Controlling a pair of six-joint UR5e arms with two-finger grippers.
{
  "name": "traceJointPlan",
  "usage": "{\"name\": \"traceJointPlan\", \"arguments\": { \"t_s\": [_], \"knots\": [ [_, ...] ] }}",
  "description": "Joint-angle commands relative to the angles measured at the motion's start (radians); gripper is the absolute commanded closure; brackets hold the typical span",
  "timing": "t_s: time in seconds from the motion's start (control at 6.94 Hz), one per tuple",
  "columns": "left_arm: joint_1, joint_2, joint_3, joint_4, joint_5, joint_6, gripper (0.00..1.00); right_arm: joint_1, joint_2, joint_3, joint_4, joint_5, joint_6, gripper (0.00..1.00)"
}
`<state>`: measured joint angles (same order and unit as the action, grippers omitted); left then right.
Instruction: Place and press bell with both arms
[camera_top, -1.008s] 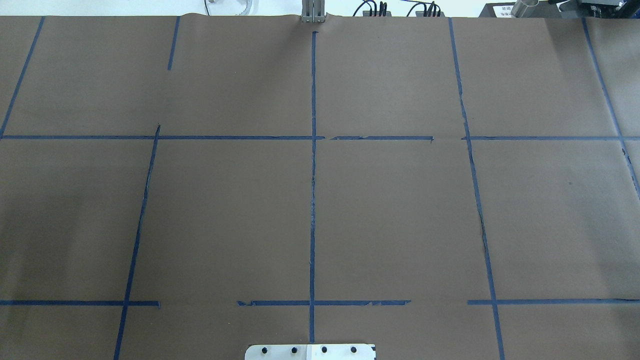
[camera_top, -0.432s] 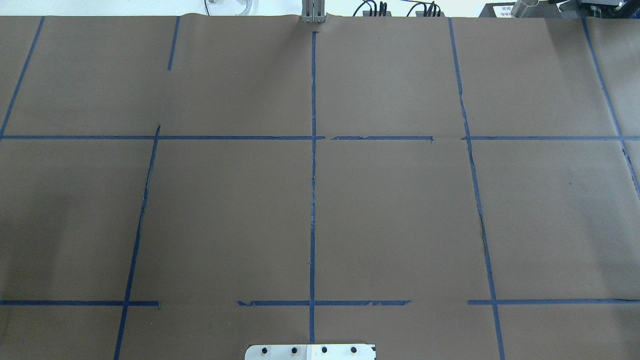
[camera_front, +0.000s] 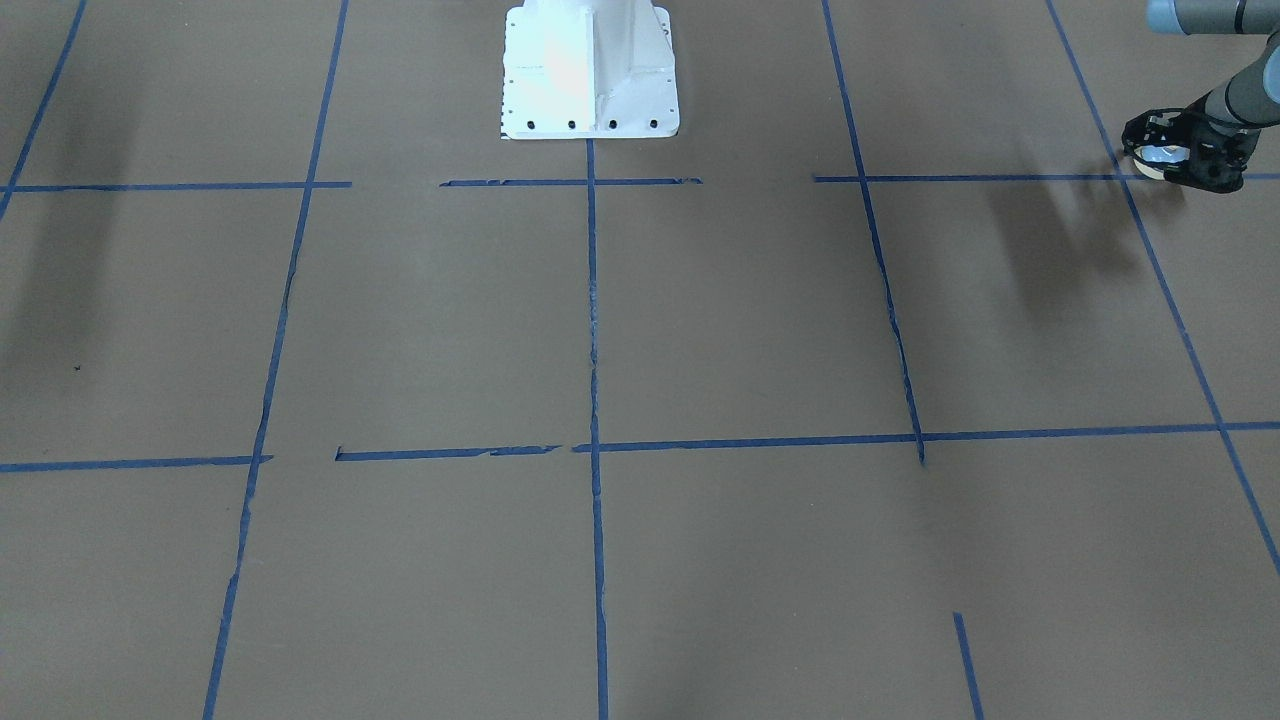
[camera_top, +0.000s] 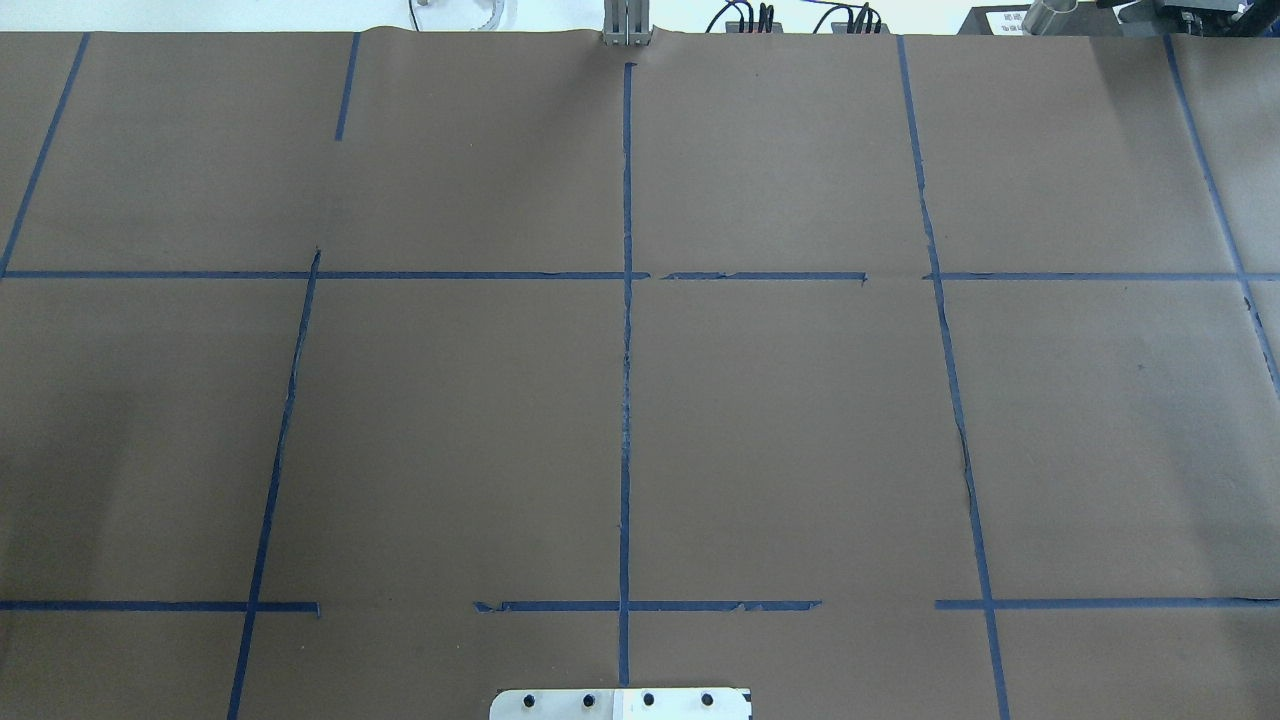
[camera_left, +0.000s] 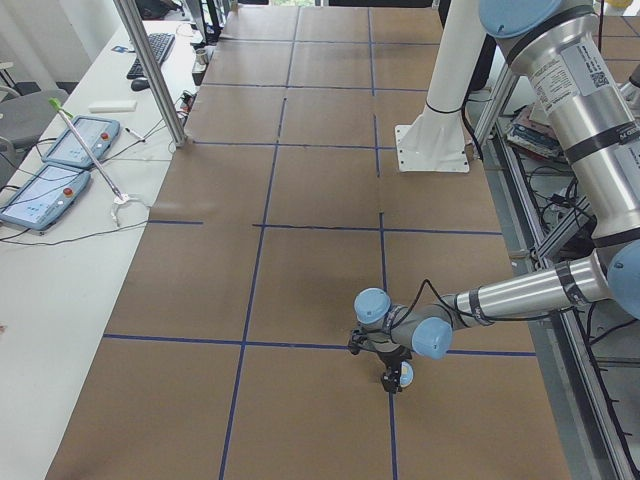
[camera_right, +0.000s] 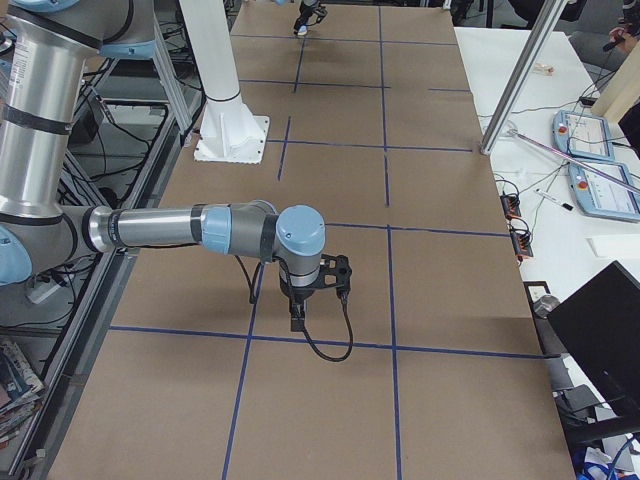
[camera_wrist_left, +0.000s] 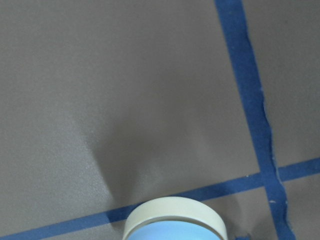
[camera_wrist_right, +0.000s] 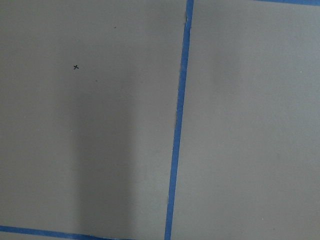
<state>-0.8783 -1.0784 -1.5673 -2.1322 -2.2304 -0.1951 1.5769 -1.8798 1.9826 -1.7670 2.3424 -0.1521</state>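
Brown table (camera_front: 750, 320), light-blue bell (camera_wrist_left: 173, 226), cream ring

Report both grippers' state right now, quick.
Left gripper: open, at the bell just above the table.
Right gripper: cannot be told; it shows only in the right side view, with nothing seen in it.

your left arm (camera_left: 520, 293) and right arm (camera_right: 150, 228) match: silver-grey tube segments, light-blue joint caps, dark bands at the joints. note a white label (camera_left: 578, 68) with a square code on the left arm's upper tube. the left tool (camera_front: 1165, 158) and right tool (camera_right: 296, 318) are black. a black cable (camera_right: 330, 352) loops off the right tool. the white pedestal (camera_front: 590, 70) shows four dark bolts along its flange.
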Motion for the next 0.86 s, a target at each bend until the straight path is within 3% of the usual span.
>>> {"name": "traceJointPlan", "arguments": {
  "t_s": [0.0,0.14,0.29,0.43,0.72],
  "knots": [
    [0.009,0.0,0.003,-0.015,0.0,-0.007,0.26,0.0,0.001,0.002,0.0,0.0,0.0,0.0],
    [0.007,0.005,0.001,-0.05,0.002,-0.012,0.73,0.0,0.001,0.002,0.0,0.0,0.002,0.0],
    [0.005,0.006,-0.002,-0.079,0.009,-0.01,0.91,0.0,0.001,0.002,0.0,0.0,0.003,0.0],
    [-0.01,0.006,-0.017,-0.121,0.015,-0.01,0.93,0.0,0.001,0.002,0.0,0.0,0.003,0.0],
    [-0.178,-0.009,-0.123,-0.127,0.012,-0.017,0.94,0.0,0.001,-0.001,0.0,0.006,0.005,0.0]
  ]
}}
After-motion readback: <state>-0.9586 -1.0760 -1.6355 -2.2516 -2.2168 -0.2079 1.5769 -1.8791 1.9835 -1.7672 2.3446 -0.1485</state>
